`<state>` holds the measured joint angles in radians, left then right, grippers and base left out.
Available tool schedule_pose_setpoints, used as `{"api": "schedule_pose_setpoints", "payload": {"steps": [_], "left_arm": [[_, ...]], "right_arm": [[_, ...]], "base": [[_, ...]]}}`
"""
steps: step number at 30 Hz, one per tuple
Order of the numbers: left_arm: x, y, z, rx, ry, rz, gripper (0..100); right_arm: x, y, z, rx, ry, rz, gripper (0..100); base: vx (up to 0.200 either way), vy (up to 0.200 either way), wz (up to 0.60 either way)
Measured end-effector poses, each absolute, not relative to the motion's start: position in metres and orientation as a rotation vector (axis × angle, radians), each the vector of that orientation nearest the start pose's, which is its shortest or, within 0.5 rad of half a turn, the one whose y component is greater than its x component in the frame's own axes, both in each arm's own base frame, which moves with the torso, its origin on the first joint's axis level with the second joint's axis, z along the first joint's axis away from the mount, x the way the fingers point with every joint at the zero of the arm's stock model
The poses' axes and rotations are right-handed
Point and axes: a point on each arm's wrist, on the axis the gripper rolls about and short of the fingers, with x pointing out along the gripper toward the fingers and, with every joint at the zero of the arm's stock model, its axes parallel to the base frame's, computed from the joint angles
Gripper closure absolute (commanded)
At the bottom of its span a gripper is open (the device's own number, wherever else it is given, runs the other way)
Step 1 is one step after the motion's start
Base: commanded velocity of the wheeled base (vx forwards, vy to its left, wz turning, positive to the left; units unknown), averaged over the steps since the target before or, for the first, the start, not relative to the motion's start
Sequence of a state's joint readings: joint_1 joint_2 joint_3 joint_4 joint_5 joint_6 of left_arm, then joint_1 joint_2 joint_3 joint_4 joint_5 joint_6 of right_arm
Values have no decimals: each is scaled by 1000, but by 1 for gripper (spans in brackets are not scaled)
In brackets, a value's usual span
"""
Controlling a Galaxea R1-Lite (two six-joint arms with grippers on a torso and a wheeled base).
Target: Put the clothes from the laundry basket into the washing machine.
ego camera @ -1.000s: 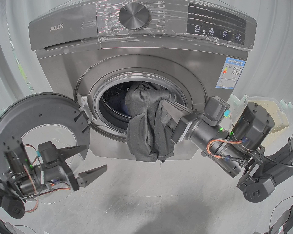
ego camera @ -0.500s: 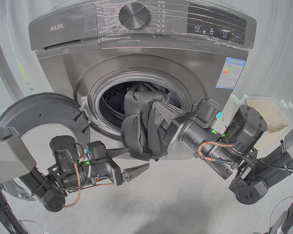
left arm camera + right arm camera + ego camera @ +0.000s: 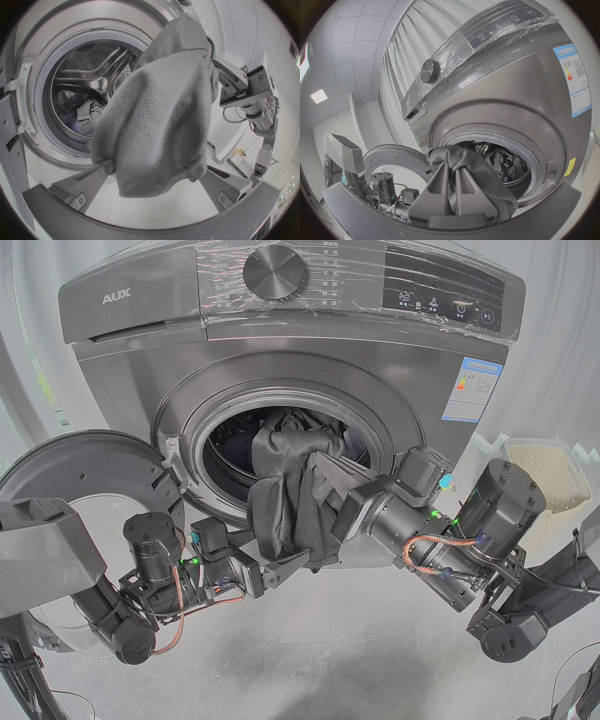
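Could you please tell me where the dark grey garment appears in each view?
Head view: garment hangs before the drum opening, centre.
Left wrist view: garment close up, covering part of the opening.
Right wrist view: garment at the opening's edge.
Shared landmark: drum opening.

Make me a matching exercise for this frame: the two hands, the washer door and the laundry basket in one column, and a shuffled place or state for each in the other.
Things:
1. right hand
2. left hand
3. washing machine door
4. laundry basket

States and places:
A. swung open, on the robot's left
B. shut on the grey garment at the drum opening
C. open, straddling the garment's hanging lower end
D. standing at the robot's far right

Pairs: 1-B, 2-C, 3-A, 4-D
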<state>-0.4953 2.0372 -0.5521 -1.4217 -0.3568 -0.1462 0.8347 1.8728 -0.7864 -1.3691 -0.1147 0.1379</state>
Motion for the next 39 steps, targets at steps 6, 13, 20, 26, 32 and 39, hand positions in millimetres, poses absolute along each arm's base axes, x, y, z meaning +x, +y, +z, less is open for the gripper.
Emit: {"api": "schedule_pose_setpoints", "payload": {"steps": [6, 13, 20, 26, 32, 39], "left_arm": [[286, -157, 95, -133, 105, -812, 0], [288, -156, 97, -132, 83, -775, 0], [290, -158, 99, -133, 65, -769, 100], [290, -162, 105, -139, 13, -785, 100], [281, -161, 105, -137, 5, -803, 100], [250, -154, 118, -139, 5, -841, 100]], "right_arm": [[228, 245, 195, 254, -209, 725, 100], [228, 242, 194, 244, -205, 720, 100], [228, 242, 194, 243, -204, 719, 100], [227, 241, 193, 242, -200, 720, 100], [226, 240, 189, 234, -185, 720, 100], [227, 239, 180, 220, -158, 716, 100]], "base": [[0, 0, 0], [0, 0, 0], [0, 0, 0], [0, 0, 0], [0, 0, 0], [0, 0, 0]]}}
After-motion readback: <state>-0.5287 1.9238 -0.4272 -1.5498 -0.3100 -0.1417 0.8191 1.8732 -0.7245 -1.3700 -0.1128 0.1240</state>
